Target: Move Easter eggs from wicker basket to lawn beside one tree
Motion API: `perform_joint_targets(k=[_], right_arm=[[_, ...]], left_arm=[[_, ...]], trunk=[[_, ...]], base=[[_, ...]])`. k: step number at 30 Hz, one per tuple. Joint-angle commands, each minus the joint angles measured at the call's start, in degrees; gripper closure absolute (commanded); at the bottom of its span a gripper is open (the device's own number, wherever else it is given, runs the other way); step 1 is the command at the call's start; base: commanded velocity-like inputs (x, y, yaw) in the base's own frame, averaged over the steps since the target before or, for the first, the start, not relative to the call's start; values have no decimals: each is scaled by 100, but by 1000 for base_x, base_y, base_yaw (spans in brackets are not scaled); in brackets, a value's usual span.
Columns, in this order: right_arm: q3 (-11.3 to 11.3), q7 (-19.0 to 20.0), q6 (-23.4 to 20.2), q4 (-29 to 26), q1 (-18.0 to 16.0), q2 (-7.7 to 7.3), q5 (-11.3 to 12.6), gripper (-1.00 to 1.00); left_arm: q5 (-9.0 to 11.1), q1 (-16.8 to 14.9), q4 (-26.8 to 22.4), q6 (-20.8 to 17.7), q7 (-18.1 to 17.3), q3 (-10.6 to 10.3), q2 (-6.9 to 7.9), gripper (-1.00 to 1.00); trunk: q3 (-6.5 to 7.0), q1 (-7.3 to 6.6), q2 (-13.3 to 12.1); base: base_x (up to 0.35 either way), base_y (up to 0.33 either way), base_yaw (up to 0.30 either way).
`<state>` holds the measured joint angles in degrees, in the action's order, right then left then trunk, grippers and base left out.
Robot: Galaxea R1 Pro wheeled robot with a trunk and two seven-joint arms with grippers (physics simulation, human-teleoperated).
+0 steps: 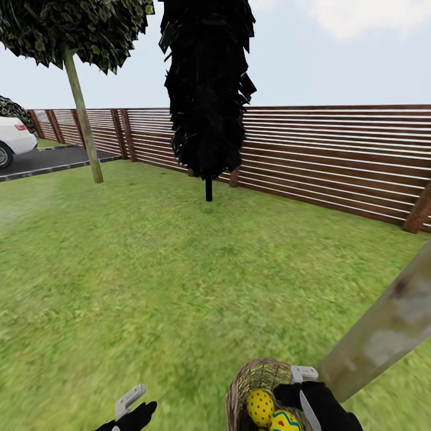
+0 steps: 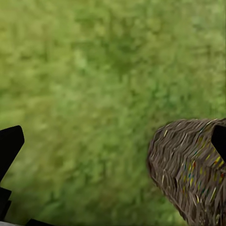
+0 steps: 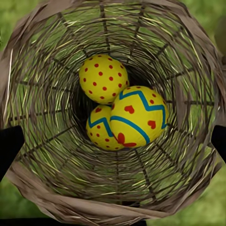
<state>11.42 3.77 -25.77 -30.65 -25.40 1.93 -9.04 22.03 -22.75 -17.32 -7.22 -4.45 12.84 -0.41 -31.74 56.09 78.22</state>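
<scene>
Open lawn [image 1: 149, 269] stretches ahead to the slatted fence [image 1: 335, 155]; a pale tree [image 1: 383, 335] trunk leans in just right of the wicker basket [image 1: 251, 383]. The right end effector [image 1: 302, 395] reaches over the basket rim; I cannot tell its grip. The left end effector [image 1: 129, 407] hangs low with fingers spread, grasping nothing. All three Easter eggs [image 3: 125, 110] lie in the basket.

A white car [image 1: 13, 140] (partly cut off) sits on dark pavement [image 1: 51, 160].
</scene>
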Motion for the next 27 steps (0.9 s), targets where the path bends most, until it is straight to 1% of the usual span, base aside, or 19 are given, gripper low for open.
perform_joint_targets(k=[1, 12, 16, 19, 20, 21, 27], right_arm=[[50, 42, -31, -7, -1, 9, -47, -100], [79, 15, -49, -2, -2, 10, -19, -100], [88, -244, -27, -2, -2, 13, -9, -100], [88, -340, -19, -2, -1, 11, 118, -100], [84, -362, -17, 0, -1, 7, 263, -100], [82, -370, -12, 3, -1, 8, 331, -100], [77, -377, -10, -1, -3, 8, 378, -100]], left_arm=[[38, -1, -9, -43, -21, 34, -3, -100], [38, -1, 0, -43, -13, 26, -3, -100], [38, -1, 0, -43, -12, 28, -3, -100], [38, -1, 0, -43, -12, 28, -3, -100], [38, -1, 0, -43, -12, 28, -3, -100], [38, -1, 1, -43, -12, 30, -3, -100], [38, -1, 3, -43, -12, 26, -3, -100]], trunk=[[-24, 22, 45], [-222, 264, 486], [-293, 352, 646], [-347, 418, 767], [-365, 440, 807], [-383, 462, 847], [-491, 593, 1087]], base=[[0, 0, 0], [0, 0, 0], [0, 0, 0], [0, 0, 0], [0, 0, 0], [0, 0, 0], [0, 0, 0]])
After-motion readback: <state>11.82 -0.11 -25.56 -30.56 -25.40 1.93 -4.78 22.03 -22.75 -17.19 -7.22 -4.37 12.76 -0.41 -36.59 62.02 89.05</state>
